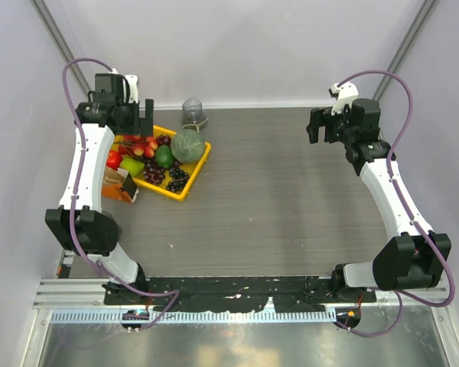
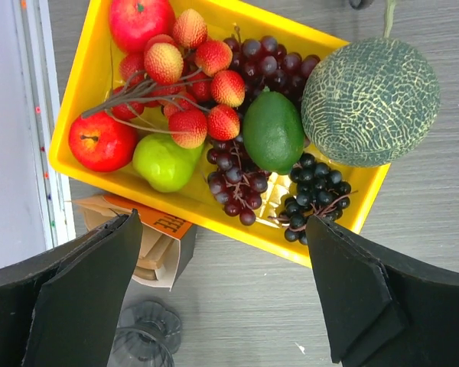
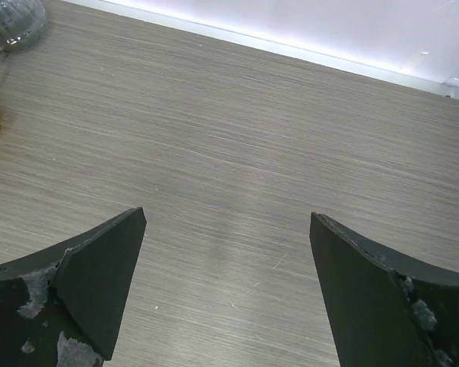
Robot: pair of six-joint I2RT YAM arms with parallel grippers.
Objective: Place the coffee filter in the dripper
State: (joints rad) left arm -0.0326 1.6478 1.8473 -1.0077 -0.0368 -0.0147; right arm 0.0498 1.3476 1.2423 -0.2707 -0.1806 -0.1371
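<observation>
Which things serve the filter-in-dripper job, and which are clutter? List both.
Job: dripper; coffee filter, apparently the light-brown paper showing in the orange carton.

Lying about: yellow tray, melon, grapes, red apples, lychees, green fruit.

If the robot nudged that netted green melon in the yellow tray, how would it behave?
The melon looks nearly round, so it would probably roll once free. It sits at a corner of the yellow tray, whose rim may hold it. Its rough netted skin likely is not slippery.
</observation>
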